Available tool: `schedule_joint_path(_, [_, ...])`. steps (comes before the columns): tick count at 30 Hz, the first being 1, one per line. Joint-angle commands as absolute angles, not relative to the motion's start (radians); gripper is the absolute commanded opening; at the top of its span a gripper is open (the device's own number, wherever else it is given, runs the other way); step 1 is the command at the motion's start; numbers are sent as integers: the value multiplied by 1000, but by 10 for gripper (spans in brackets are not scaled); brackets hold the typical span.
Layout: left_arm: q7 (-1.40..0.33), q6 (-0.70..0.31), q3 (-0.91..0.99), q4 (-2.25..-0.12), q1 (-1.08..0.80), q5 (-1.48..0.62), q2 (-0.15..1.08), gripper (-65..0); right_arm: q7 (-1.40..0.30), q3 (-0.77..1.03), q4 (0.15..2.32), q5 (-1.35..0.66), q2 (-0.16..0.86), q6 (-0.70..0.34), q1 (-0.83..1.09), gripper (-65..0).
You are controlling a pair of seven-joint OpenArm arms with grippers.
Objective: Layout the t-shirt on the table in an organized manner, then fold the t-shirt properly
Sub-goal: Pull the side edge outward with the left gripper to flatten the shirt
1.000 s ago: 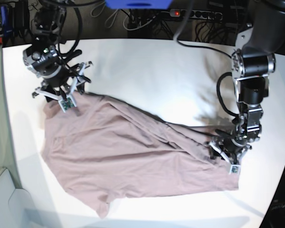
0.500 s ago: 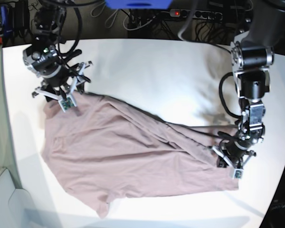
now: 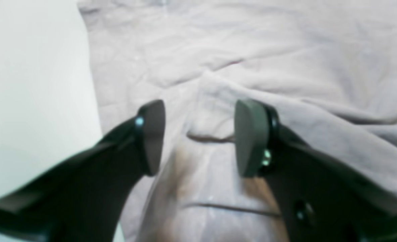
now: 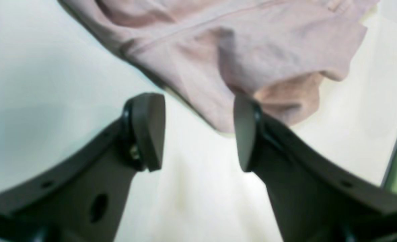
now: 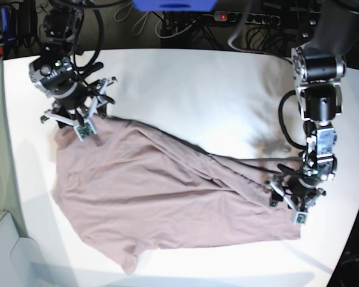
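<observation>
The mauve-pink t-shirt (image 5: 155,197) lies rumpled and slanted across the white table (image 5: 197,89), with creases running toward its right end. My left gripper (image 5: 290,204) hovers at that right end. In the left wrist view it (image 3: 198,137) is open, with a raised fold of the t-shirt (image 3: 286,50) under the gap and nothing pinched. My right gripper (image 5: 87,122) is at the shirt's far left corner. In the right wrist view it (image 4: 198,131) is open, and the shirt's corner (image 4: 252,43) lies just past its fingertips (image 4: 148,131).
Cables and a power strip (image 5: 245,18) run behind the table's far edge. A blue object (image 5: 173,5) sits at the top. A pale box-like shape (image 5: 6,251) stands off the table's front left corner. The table's edge (image 4: 392,158) runs close to the right gripper.
The left gripper's jaws closed over the shirt's right end and have opened again, shifting slightly. The right arm has not moved.
</observation>
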State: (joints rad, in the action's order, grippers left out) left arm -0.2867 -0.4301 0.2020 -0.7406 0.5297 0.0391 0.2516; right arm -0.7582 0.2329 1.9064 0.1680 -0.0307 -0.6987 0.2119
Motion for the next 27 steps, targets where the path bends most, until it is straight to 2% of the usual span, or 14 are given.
schedule_joint_path(1, [-259,-427,205,-754,564,28,260,-324,-739,234,1923,154,-28,-698,206,-322])
schedule_joint_path(11, [-171,-427,199,-572,610,30,259,-324,-739,234,1923,154,-28,-698,208,-322])
schedule_joint_path(23, [-166,-427,194,-561,610,31,257,-325,-739,232,1923,154,-28,-698,208,-322])
schedule_joint_path(27, [-166,-427,142,-559,610,31,257,-325,-739,232,1923,154,-28,-698,209,-322])
